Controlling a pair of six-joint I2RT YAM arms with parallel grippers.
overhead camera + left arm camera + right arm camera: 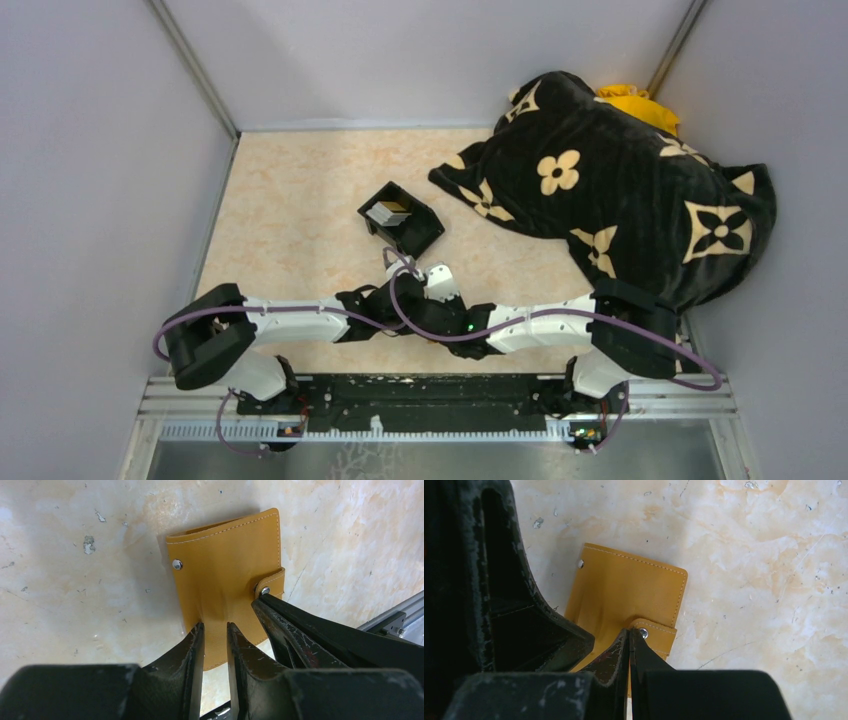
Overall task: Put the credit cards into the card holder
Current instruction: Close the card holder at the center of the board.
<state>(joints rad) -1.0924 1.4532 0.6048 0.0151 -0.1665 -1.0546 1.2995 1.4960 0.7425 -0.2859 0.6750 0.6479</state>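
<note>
Top external view: the left arm [300, 320] and the right arm [540, 325] both lie low and stretched inward. Their wrists meet over the near middle of the desk [300, 200], hiding what is beneath.

In the left wrist view, the card holder [225, 555] lies closed on the desk with its tab snapped shut. The left end effector [215, 626] points down at the holder's near edge. Its fingers are narrowly spread, with the tips on the orange cover, which shows through the gap.

The right end effector [630, 632] has its fingers pressed together, tips touching the tab beside its snap. Whether the tab is caught between them cannot be told.

The credit cards [390, 212] sit stacked in a black box [425, 232] further back on the desk, apart from both arms.
</note>
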